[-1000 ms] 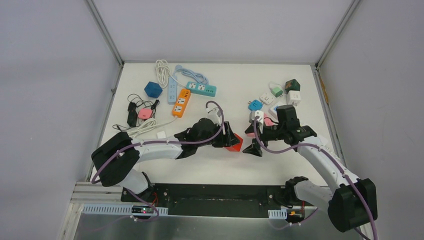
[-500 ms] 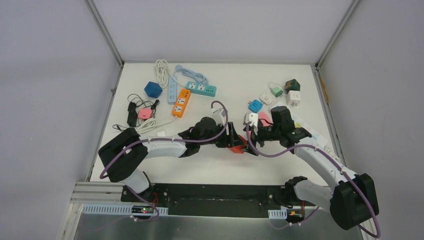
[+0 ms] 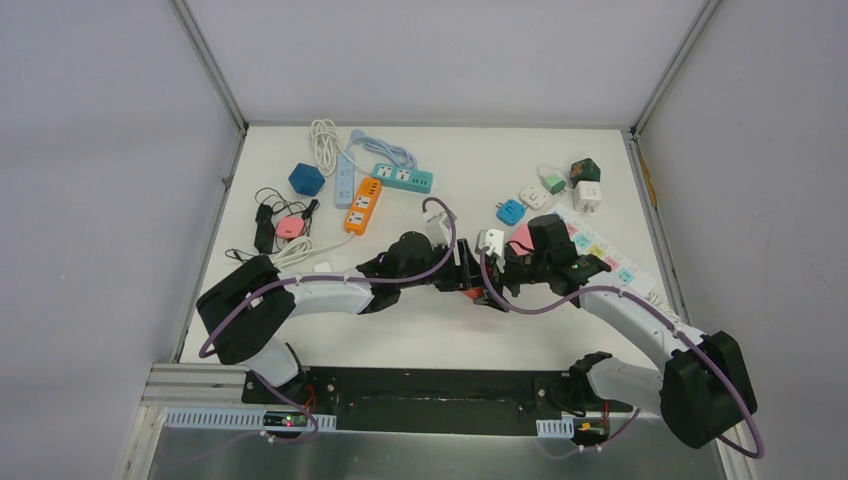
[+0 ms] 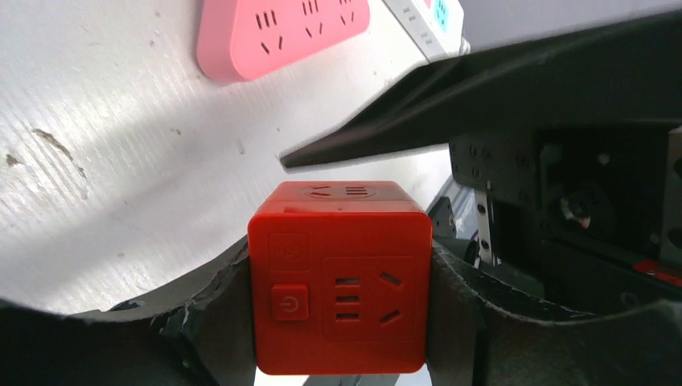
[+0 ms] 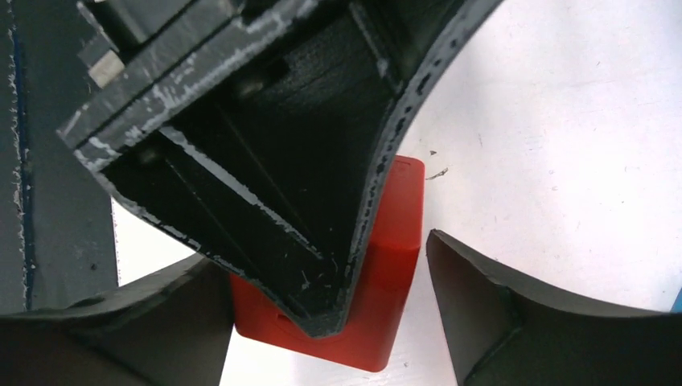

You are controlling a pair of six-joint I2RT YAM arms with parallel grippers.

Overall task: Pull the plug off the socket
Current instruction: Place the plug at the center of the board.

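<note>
The left gripper (image 4: pixel 338 330) is clamped on a red cube socket (image 4: pixel 338 277), one finger pressed to each side. It holds the cube well above the table (image 4: pixel 104 161), in the middle of the space between the two arms. The face turned to its camera shows a power button and empty pin holes. A pink power strip (image 4: pixel 281 32) lies further off.

The right gripper (image 5: pixel 322 322) sits right up against the cube with its fingers apart, straddling its end and one of the left fingers. A sliver of white table shows between its right finger and the red, so it grips nothing.

I can't make out a plug on any side that shows; if there is one, it's on a hidden face. This looks to me like the reach-in before a handover. Next, I'd say, the right fingers must close on the cube and hold firm while the left lets go and draws away.
</note>
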